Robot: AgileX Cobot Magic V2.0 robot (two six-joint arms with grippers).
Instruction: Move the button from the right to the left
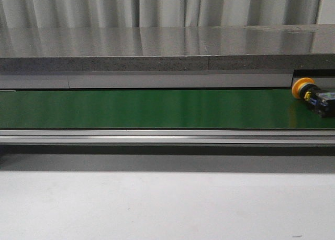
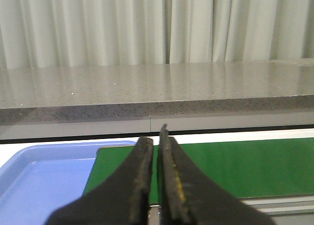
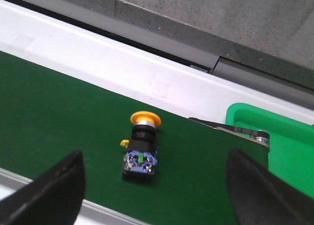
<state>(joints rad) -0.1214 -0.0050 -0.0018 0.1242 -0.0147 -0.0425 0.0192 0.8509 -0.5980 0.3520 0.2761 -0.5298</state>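
The button [image 1: 312, 95] lies on its side at the far right end of the green belt [image 1: 157, 109], its orange-yellow cap toward the back. In the right wrist view the button [image 3: 141, 146] lies on the belt between and just beyond my wide-open right fingers [image 3: 59, 185]; my right gripper [image 3: 154, 185] is open and empty above it. My left gripper [image 2: 156, 151] is shut and empty, held over the belt's left end [image 2: 235, 166]. Neither gripper shows in the front view.
A blue tray [image 2: 39, 176] stands off the belt's left end. A green bin [image 3: 274, 141] stands off the belt's right end. A grey stone ledge [image 1: 167, 51] runs behind the belt and a metal rail [image 1: 167, 137] in front of it.
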